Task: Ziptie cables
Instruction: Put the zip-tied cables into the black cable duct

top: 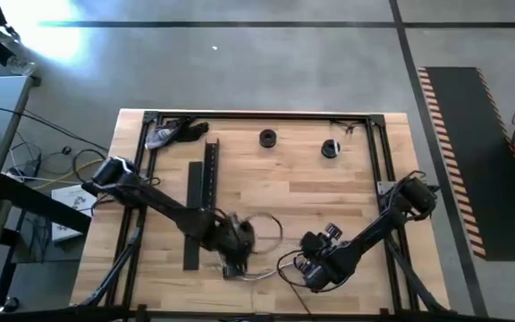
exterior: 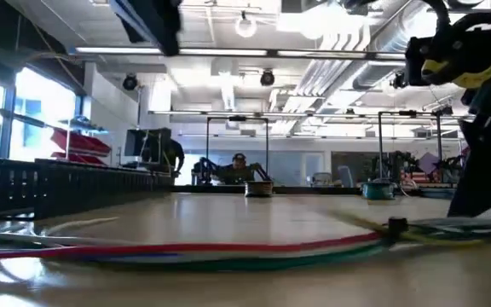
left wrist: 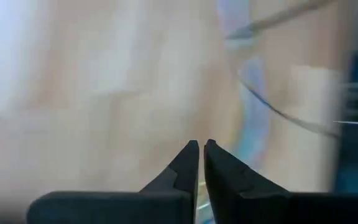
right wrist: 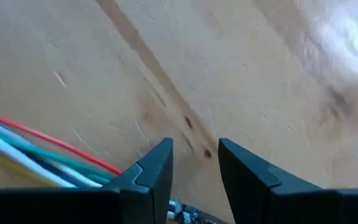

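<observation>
Table [top: 329,192] first: we see the black channel [top: 202,201] left of centre. The cables [exterior: 228,249] lie along the near edge, between the arms, with a dark tie or clip [exterior: 395,227] already around them. The left gripper [top: 240,240] is nearly closed, holding nothing we can see. The right gripper [right wrist: 194,165] hovers open beside the bundle. We judge more ties remain.

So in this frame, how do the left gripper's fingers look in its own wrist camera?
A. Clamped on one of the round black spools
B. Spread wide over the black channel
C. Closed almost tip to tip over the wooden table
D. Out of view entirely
C. In the left wrist view the left gripper has its two dark tips nearly touching, with the blurred wooden table behind them.
</observation>
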Robot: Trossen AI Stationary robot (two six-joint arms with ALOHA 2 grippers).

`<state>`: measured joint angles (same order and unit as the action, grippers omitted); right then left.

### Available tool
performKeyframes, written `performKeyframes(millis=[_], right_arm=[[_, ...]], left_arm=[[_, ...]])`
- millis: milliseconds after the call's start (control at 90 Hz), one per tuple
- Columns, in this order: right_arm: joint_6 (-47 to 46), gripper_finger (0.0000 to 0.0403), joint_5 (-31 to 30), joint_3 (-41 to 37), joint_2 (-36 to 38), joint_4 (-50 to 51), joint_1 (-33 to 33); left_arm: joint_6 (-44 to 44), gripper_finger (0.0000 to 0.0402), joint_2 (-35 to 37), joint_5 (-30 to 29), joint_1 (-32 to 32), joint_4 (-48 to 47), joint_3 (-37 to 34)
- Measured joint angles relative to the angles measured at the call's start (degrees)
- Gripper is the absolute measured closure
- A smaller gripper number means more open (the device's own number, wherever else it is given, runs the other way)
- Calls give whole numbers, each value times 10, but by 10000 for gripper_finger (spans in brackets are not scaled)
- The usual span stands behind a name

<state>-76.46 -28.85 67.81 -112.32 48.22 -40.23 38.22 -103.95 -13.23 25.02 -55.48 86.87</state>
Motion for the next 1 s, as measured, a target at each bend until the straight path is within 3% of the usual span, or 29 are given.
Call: performKeyframes(millis=[89,200,433,522,644,833,1000], right_arm=[[19,290,0,0,4,-4,4],[71,279,1,0,14,-23,5],[148,215,-30,0,46,-34,0],[155,193,-53,0,58,-33,-3],[152,174,-61,0,66,-31,-4],[154,169,-56,0,81,-31,-12],[170,169,-55,0,88,-28,-24]], left_arm=[[31,353,-6,-37,-33,-93,-2],[45,305,-2,-34,-82,-141,-2],[109,212,0,-40,-139,-246,-3],[130,208,0,-53,-160,-263,-17],[124,220,1,-36,-194,-196,-73],[135,238,2,-23,-231,-95,-155],[142,253,2,-16,-240,-54,-174]])
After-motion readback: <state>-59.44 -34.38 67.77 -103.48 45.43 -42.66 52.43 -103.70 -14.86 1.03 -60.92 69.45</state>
